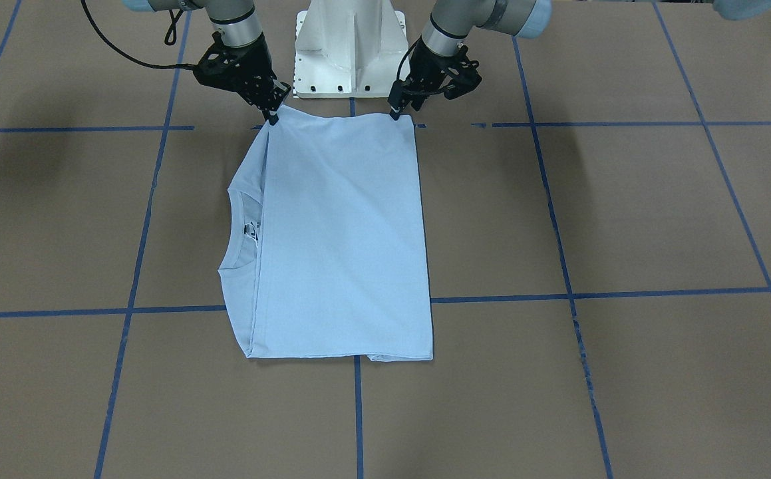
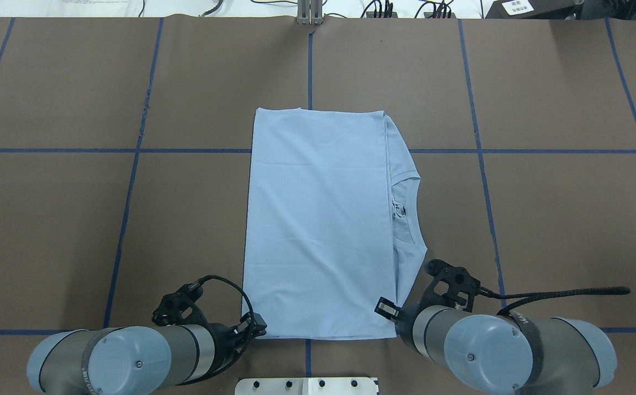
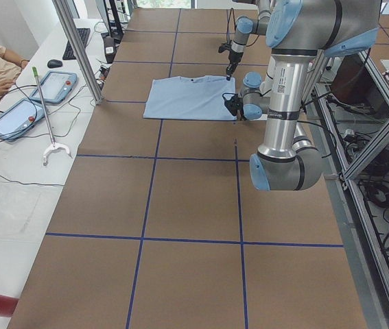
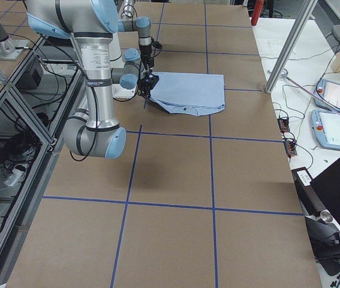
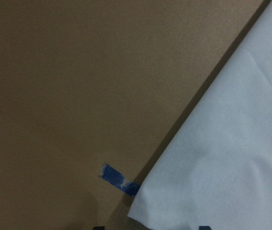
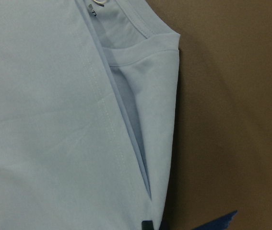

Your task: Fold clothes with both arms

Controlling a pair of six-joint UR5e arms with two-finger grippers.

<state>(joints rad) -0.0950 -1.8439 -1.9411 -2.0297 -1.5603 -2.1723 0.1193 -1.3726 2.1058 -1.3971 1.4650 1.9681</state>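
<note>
A table (image 1: 624,213) covered in brown paper and gridded with blue tape lines (image 1: 560,233) is seen, with a white pedestal base (image 1: 348,46) set behind and between the two grippers. The light blue T-shirt (image 1: 342,233) is laid flat as a folded rectangle and is spread away from both grippers toward the table's far side. The left gripper (image 1: 395,116) is lowered at the shirt's near corner on the left. Its fingertips appear apart in the wrist view, with the corner of the cloth lying between them on the table. The right gripper (image 1: 272,120) is set at the other near corner. Only one of its fingertips is made out against the fold, but it is clamped on the cloth. Beyond the right gripper, along the shirt's outer edge, the round neck (image 1: 242,229) and its tag (image 1: 250,230) are left uncovered.
</note>
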